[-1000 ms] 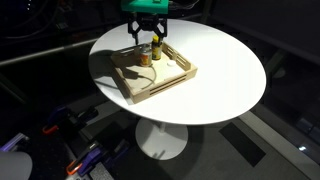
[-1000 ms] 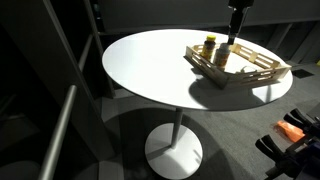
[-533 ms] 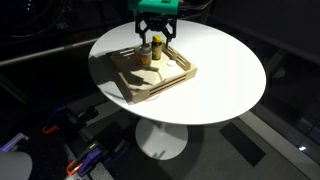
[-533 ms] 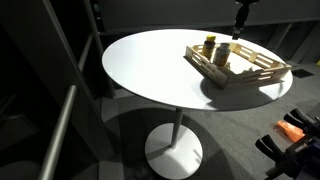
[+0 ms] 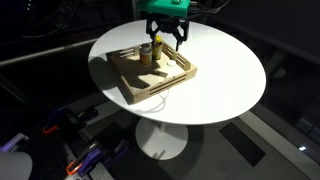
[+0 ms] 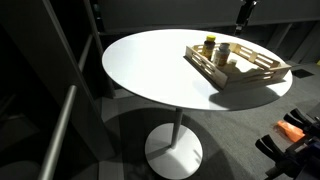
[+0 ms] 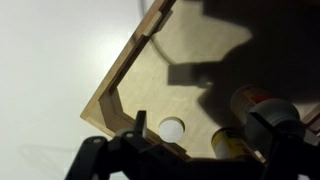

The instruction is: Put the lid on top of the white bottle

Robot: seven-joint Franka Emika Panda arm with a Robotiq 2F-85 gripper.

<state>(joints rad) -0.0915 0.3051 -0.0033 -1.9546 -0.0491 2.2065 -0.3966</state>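
Observation:
The lid [image 7: 172, 128], a small flat white disc, lies on the floor of the wooden tray [image 7: 125, 75] near a corner. The taller yellow-capped bottle [image 7: 232, 144] stands beside it. The white bottle [image 7: 256, 103], with an orange band, stands just beyond that one. In an exterior view the white bottle [image 6: 222, 56] stands in the tray [image 6: 255, 72] next to the yellow-capped bottle [image 6: 209, 45]. My gripper [image 7: 208, 128] is open and empty and hovers above the tray. It also shows above the bottles in both exterior views [image 5: 170, 41] [image 6: 241, 20].
The tray [image 5: 150, 82] sits on a round white pedestal table [image 5: 225, 70] with dark floor all around. The tray has raised slatted walls. Clamps and tools lie on the floor [image 6: 295, 130].
My gripper has moved sideways away from the bottles, staying open. The bottles and tray have not moved.

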